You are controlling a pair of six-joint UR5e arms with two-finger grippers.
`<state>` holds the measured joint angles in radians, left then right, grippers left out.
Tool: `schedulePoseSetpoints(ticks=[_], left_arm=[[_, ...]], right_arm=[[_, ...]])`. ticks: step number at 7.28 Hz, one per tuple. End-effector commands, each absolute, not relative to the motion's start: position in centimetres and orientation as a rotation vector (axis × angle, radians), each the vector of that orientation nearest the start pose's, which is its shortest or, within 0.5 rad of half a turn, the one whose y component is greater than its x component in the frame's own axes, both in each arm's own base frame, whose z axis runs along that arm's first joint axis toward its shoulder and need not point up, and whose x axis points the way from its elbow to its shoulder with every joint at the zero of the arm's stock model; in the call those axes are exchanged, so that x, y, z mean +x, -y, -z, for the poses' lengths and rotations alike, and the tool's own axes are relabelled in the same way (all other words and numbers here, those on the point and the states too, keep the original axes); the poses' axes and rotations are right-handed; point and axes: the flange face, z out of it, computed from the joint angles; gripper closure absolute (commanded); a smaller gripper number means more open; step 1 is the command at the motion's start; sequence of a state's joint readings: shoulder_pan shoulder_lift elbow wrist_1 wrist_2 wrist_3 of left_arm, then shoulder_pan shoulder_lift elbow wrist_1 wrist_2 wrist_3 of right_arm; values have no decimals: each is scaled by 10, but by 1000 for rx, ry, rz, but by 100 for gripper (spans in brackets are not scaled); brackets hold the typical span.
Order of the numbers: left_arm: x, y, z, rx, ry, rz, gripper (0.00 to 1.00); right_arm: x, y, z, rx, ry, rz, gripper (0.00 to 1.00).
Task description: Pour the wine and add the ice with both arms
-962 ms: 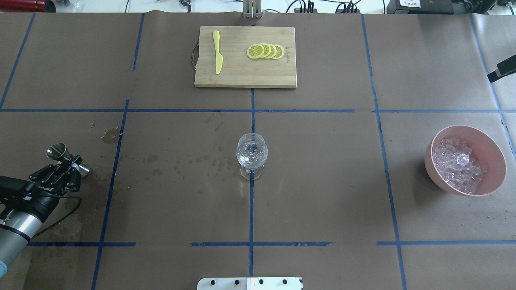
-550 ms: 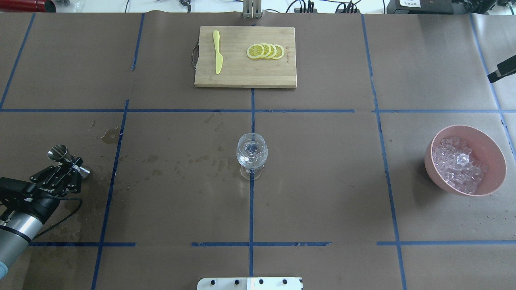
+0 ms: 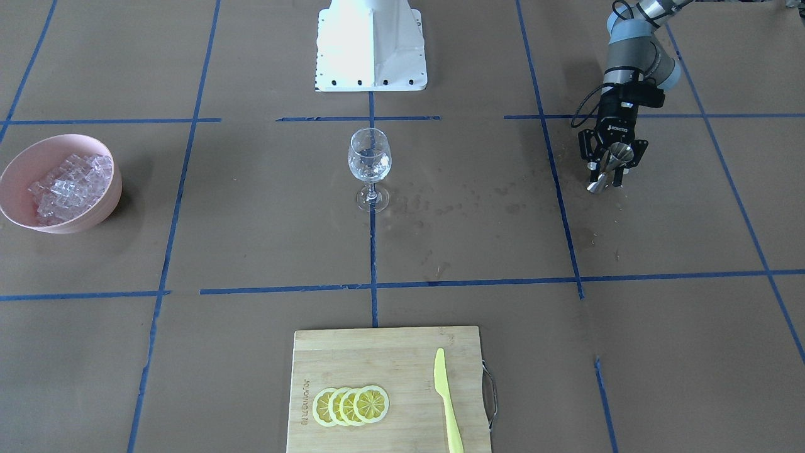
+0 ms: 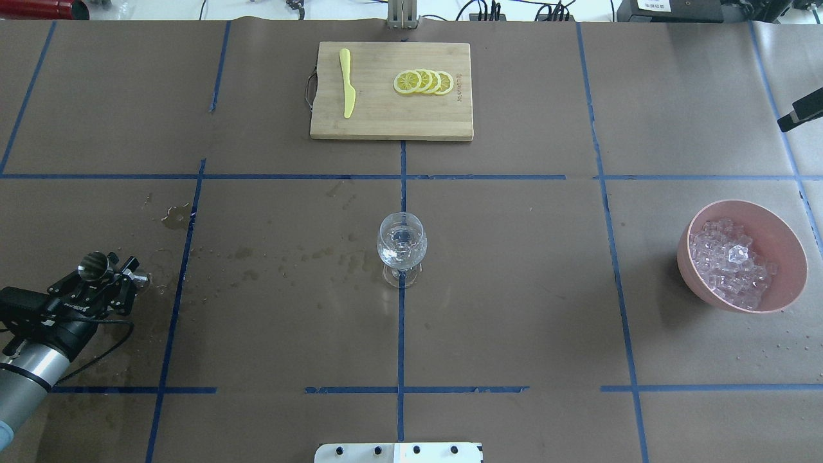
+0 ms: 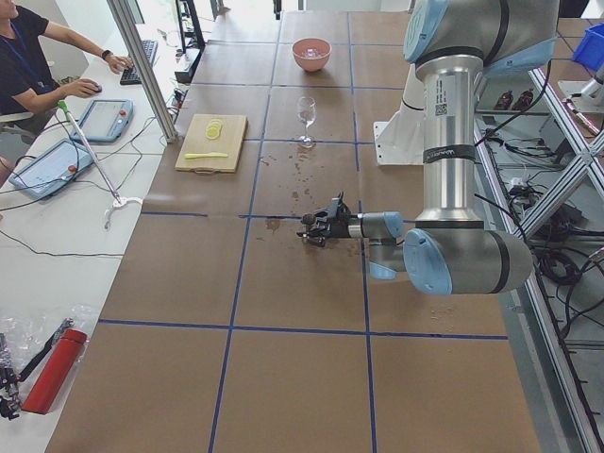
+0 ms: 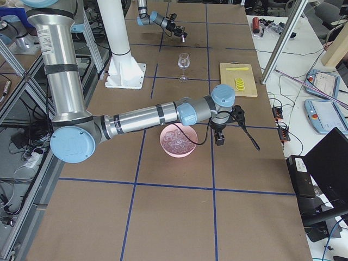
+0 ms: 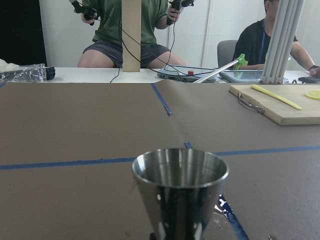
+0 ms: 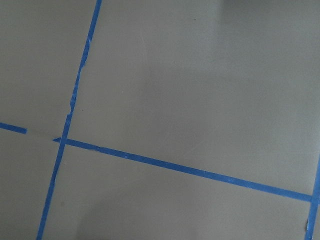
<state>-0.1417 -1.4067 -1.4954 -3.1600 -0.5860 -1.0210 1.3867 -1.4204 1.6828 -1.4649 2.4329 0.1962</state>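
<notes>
Brown wet-spotted paper (blue-taped): left fingers release jigger, right fingers unclear.

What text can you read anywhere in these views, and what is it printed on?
"ROBOTIQ": on the left end effector, which is releasing the jigger.
Engraved brand on the cutting board: too blurred to read.
Labels on the left arm: too small to read.
Nothing else is legible.
</notes>
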Motion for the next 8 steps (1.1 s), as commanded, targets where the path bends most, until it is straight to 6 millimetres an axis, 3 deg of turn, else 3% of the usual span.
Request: schedulePoseSetpoints(ticks=[1,5,8], left_arm=[[352,269,-587,1175,-868,330,1],[345,262,-592,1134,-874,216,1],[306,243,-590,1010,-932,20,1]], right_arm=[[-46,560,-506,175,902,144,0],[-47,559,-504,170,923,147,0],[-48,557,-502,163,946,149,0]])
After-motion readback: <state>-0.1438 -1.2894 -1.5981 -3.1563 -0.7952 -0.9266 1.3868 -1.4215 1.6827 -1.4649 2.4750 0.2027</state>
